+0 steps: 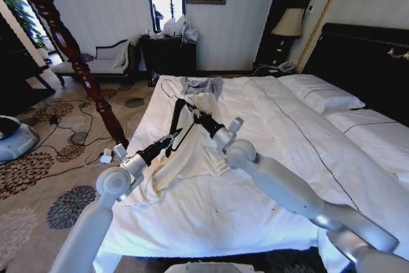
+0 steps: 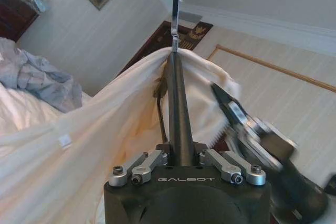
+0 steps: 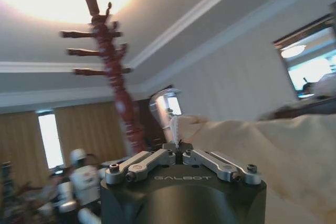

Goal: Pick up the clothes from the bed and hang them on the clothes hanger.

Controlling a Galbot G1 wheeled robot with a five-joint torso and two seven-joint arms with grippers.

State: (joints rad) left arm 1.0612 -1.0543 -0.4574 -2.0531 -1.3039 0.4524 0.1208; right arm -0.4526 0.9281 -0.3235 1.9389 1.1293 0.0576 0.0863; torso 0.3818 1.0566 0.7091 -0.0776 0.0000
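The left end effector [image 1: 171,139] is clamped on the lower end of the black clothes hanger [image 1: 177,119], which rises away from it over the bed [image 1: 268,177]; in the left wrist view the hanger's dark bar runs straight out from between the closed fingers [image 2: 157,160] to the silver hook [image 2: 177,3]. The cream clothes [image 1: 201,148] drape over the hanger's far end and trail down onto the sheet below both end effectors. The right end effector [image 1: 197,116] meets the shirt just beyond the hanger's top, fingers pinched on the fabric [image 3: 273,150]. A reddish-brown wooden post [image 1: 77,55] stands off to the left end effector's outer side, and a blue-grey garment [image 1: 201,85] lies farther up the bed.
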